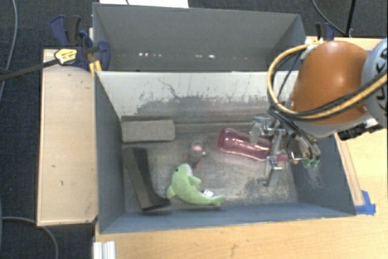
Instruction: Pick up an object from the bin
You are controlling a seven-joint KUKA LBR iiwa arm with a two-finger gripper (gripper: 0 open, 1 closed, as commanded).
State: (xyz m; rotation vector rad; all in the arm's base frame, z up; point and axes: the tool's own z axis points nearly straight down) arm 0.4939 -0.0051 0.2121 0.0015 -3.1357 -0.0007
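My gripper [271,170] hangs low in the right part of the bin, close above the floor. A pink translucent bottle-shaped thing [237,143] lies on its side just left of the gripper, its right end touching or passing behind it. A small pinkish piece [196,149] lies left of the bottle. Nearer the bin's front, left of the gripper and apart from it, is a green plush toy [188,187].
A grey foam block [148,130] lies at the back left, and a dark flat slab [141,178] leans along the left wall. The arm's orange cover and cables hang over the bin's right wall. Bare floor lies between the plush toy and the gripper.
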